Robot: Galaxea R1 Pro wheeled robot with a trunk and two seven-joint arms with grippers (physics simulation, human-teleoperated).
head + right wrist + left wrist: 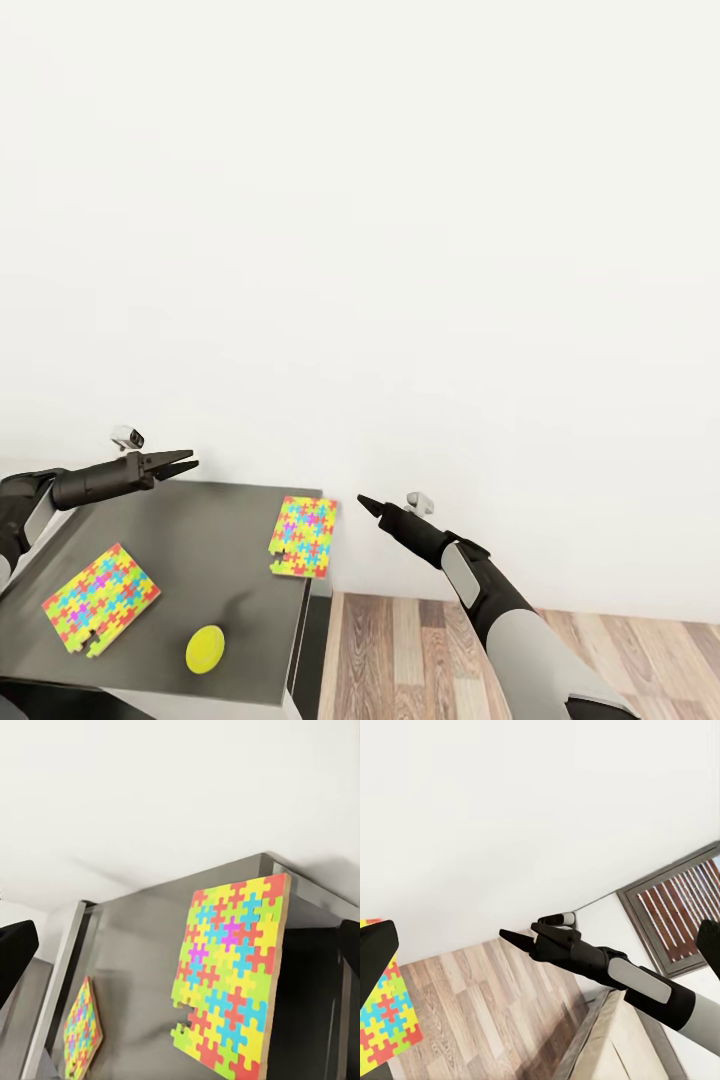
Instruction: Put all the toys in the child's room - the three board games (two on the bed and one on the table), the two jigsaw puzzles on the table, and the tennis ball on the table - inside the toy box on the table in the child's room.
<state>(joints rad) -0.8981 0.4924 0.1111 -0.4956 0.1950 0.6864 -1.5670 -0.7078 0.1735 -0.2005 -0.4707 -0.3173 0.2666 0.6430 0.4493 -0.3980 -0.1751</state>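
White wall took up most of what I could see, with the table (200,530) down low in front of me and wood floor (450,650) off to its side. Two jigsaw puzzles were lying flat on the grey top: one (304,537) right at the far corner by the edge, the other (100,598) closer to me, and the tennis ball (205,648) sat near the front edge between them. So yeah, none of those three were packed away yet, and I couldn't spot the toy box or any board games from where I stood, so pretty much everything looked left to do. My left gripper (180,463) hovered above the back of the table, fingers slightly apart and holding nothing. My right gripper (368,503) hung off the table's side, just beside the corner puzzle, fingers spread apart and empty.
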